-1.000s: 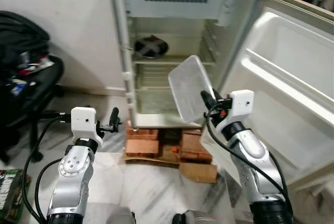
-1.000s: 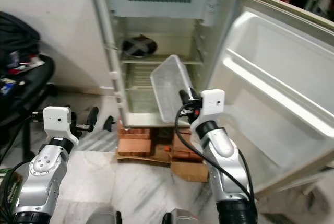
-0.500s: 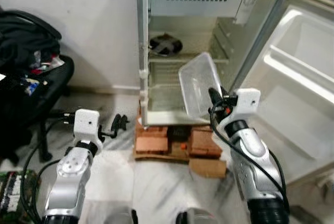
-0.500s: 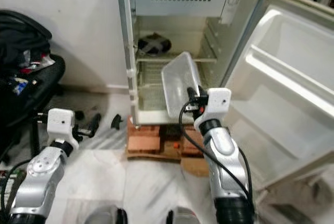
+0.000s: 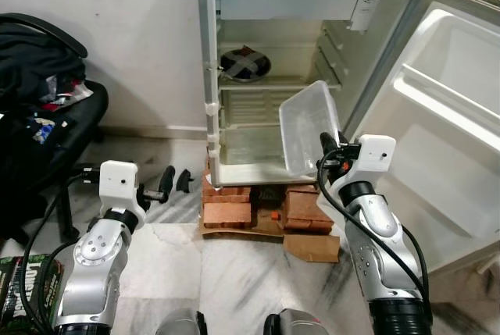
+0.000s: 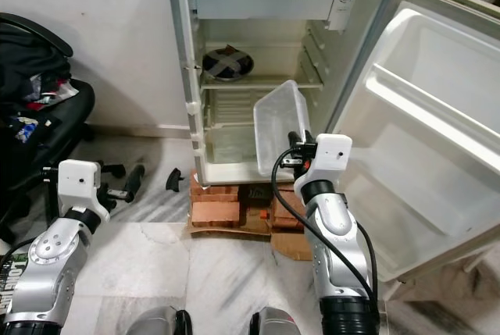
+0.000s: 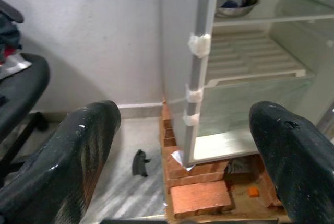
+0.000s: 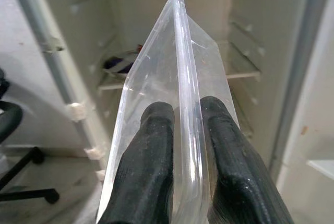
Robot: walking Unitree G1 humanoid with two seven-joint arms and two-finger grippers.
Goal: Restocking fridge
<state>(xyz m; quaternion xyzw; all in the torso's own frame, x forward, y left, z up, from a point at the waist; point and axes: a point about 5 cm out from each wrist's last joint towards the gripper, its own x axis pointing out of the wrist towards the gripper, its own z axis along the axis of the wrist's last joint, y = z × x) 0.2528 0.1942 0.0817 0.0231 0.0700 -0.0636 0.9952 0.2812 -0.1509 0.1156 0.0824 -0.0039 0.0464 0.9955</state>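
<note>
Head views: small white fridge (image 5: 258, 77) stands far centre w/ its door (image 5: 445, 116) swung wide to the right; door liner is smooth moulded white plastic w/ shelf ledges. Fridge sits raised on reddish bricks (image 5: 230, 206) over flattened cardboard (image 5: 312, 247). Upper shelf holds a round metal bowl (image 5: 244, 64), dark contents w/ pale cross-like marks, can't tell what. Lower shelf is ribbed and bare. Right gripper (image 5: 328, 150) is clamped on the rim of a clear plastic tub (image 5: 308, 126): rectangular, rounded corners, thin see-through walls, tilted on edge, nothing in it. Tub is held in front of the fridge's lower opening, near its right side. Left gripper (image 5: 173, 181) hangs low, left of the fridge, fingers spread apart, holding nothing. Black chair (image 5: 55, 128) piled w/ dark clutter at far left, partly cut off. Floor is pale marble w/ grey veins.

Left wrist view: two glossy black fingers (image 7: 78, 151) wide apart, blurred by closeness. Between them the fridge's left edge w/ white tape lumps, ribbed shelf, bricks below. Bowl is near the top of the frame.

Right wrist view: both black fingers (image 8: 151, 166) pinch the tub's thin rim, one each side of the wall. Fridge interior behind is soft, bowl seen just left of the tub.
</note>
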